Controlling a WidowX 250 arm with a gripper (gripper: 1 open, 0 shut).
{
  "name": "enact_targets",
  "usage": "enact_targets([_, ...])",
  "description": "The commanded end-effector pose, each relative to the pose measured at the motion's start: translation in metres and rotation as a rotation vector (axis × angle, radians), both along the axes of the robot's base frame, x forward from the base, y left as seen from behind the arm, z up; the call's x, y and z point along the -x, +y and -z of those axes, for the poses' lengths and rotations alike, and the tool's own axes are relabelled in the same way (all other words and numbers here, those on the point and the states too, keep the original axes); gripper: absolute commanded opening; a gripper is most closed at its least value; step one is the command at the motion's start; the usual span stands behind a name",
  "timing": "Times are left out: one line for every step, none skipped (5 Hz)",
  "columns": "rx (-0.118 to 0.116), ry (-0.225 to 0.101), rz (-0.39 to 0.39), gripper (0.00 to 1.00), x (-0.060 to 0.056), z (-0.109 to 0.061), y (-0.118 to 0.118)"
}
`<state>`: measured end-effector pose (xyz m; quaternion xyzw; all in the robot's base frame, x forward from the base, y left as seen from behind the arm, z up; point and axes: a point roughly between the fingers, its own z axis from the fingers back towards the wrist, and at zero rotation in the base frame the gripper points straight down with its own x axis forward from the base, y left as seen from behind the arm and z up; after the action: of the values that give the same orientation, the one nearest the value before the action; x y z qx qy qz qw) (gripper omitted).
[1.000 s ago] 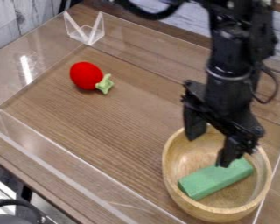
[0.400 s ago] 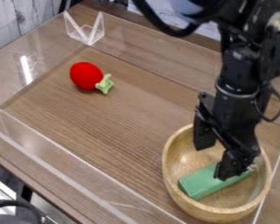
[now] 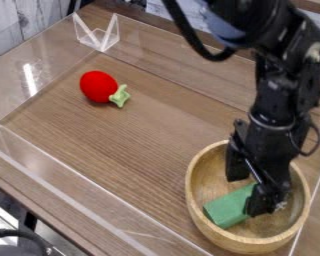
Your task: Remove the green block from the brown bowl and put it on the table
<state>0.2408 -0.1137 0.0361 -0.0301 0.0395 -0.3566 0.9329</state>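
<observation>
One round, shallow, light-tan wooden bowl [image 3: 224, 226] with a thick rim sat at the lower right of the frame, and it held one flat, matte, mint-green rectangular block [image 3: 228, 211] lying against its inner floor. The black robot gripper [image 3: 258, 188] pointed straight down into the bowl with its jaws closed around the block's far end. One red round toy with a small green leaf [image 3: 100, 87] lay at the upper left, well apart from the bowl, on the brown wood-grain tabletop [image 3: 136, 140]. Low clear acrylic walls [image 3: 49, 65] edged the table, and one folded clear acrylic piece [image 3: 96, 33] stood at the top left.
</observation>
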Motion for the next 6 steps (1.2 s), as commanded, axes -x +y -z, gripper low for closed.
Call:
enact_targets([0.009,-0.060,-0.026,1.00,-0.009,-0.017,-0.001])
enact_targets([-0.002,-0.068,-0.061,1.00,-0.007,-0.025,0.003])
enact_targets([-0.006,-0.076,0.017,1.00,-0.002,-0.021,0.000])
enact_targets([-0.005,-0.079,0.099,1.00,0.004,-0.012,-0.002])
enact_targets([-0.016,-0.088,0.098,1.00,0.008,-0.011,-0.004])
enact_targets([-0.035,-0.102,0.094,1.00,0.010,-0.015,-0.007])
